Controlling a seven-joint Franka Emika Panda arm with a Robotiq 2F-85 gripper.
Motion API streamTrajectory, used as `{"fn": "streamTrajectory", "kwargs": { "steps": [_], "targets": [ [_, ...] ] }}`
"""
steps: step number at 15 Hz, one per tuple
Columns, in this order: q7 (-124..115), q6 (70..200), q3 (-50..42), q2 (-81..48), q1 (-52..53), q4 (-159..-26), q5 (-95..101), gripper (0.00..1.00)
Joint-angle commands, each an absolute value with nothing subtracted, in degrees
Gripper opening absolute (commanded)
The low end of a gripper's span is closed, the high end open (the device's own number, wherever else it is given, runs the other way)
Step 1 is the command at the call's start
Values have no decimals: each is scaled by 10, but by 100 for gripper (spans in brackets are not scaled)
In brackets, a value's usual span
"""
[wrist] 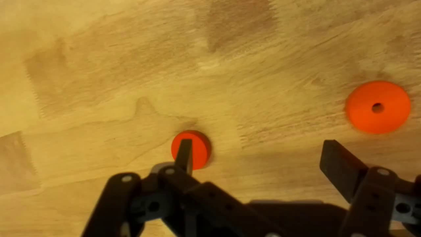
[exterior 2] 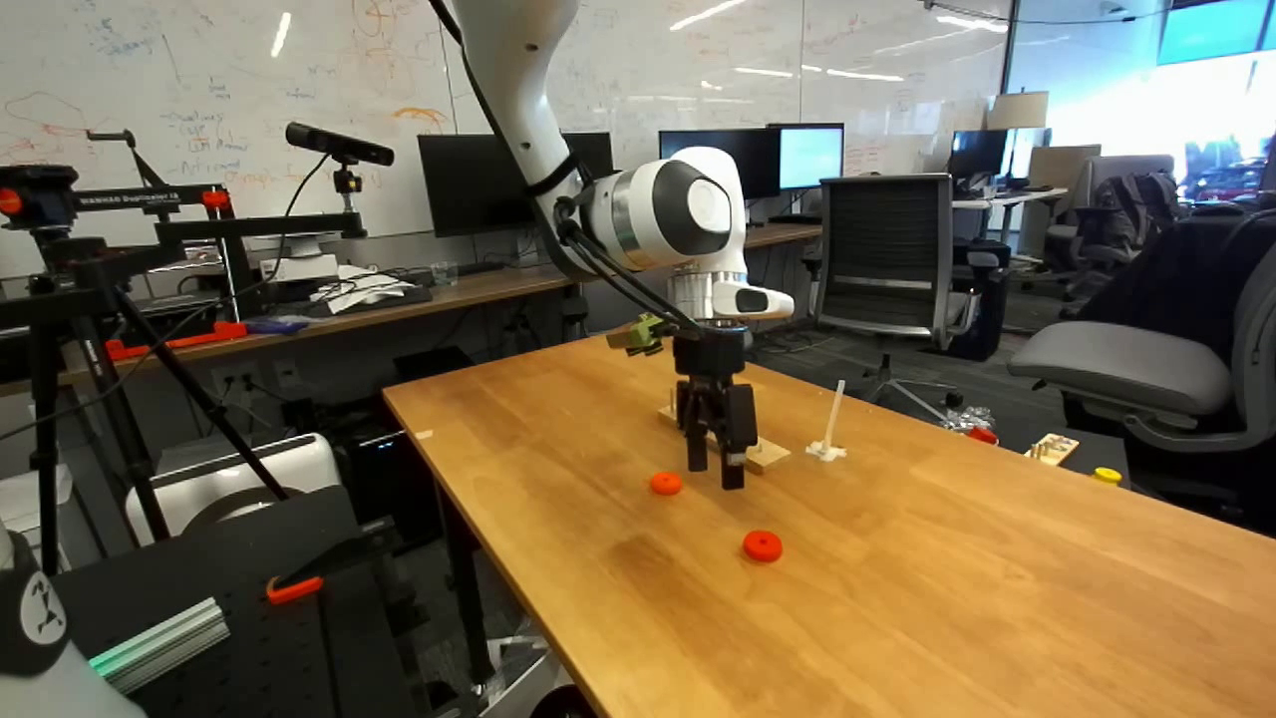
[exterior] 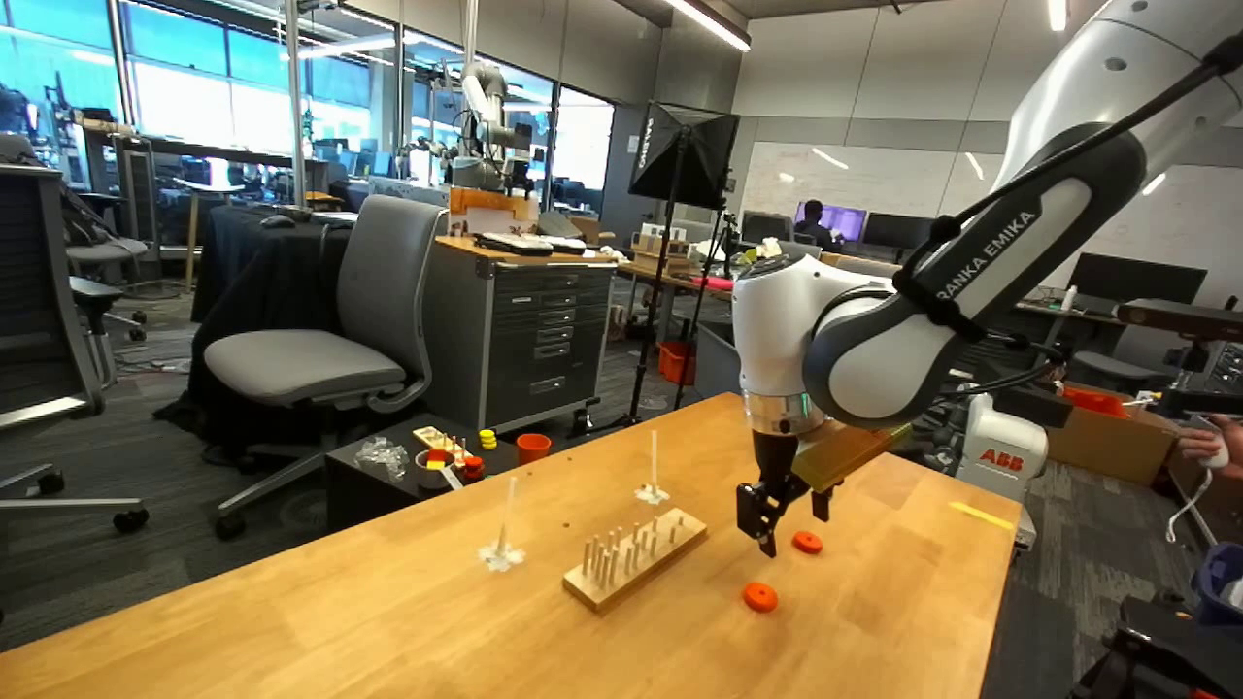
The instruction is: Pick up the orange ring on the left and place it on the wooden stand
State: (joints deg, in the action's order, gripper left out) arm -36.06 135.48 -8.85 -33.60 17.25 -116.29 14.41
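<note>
1. Currently, the black two-fingered robot gripper (wrist: 258, 141) hangs over the wide honey-brown wooden tabletop (exterior: 874, 621), its fingers pointing down and spread wide apart.
2. A small flat round orange-red ring (wrist: 200, 149) lies on the wood a little left of the middle in the wrist view, and one fingertip covers part of it from that angle.
3. Well apart from it, toward the right edge of the same view, lies a second flat orange-red ring (wrist: 389, 108), the round hole at its centre plainly showing.
4. Near the rings, yet apart from both, sits the small rectangular pale-wood stand (exterior: 641, 563), set with rows of thin upright pegs.
5. Both rings rest directly on the tabletop; which one the task means by "left" I cannot tell.
6. Across the stand from the rings, in an exterior view, rise a thin pale upright rod (exterior: 506, 519) and a second thin pale rod (exterior: 654, 456), each whitish at the foot.
7. Near a corner of the tabletop lies a short strip of yellow tape (exterior: 981, 515).
8. Above, the white-and-grey jointed robot arm (exterior: 879, 359) reaches down to the gripper.
</note>
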Motion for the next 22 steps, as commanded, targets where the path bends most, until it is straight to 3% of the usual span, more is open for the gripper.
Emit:
{"fn": "streamTrajectory", "kwargs": {
  "steps": [1, 11, 22],
  "targets": [
    [-364, 1353, -82, -336, 165, -1162, 149, 100],
    [-345, 1490, -78, -321, 176, -1225, 198, 100],
    [-338, 1542, -96, -293, 223, -1287, 230, 100]
  ]
}}
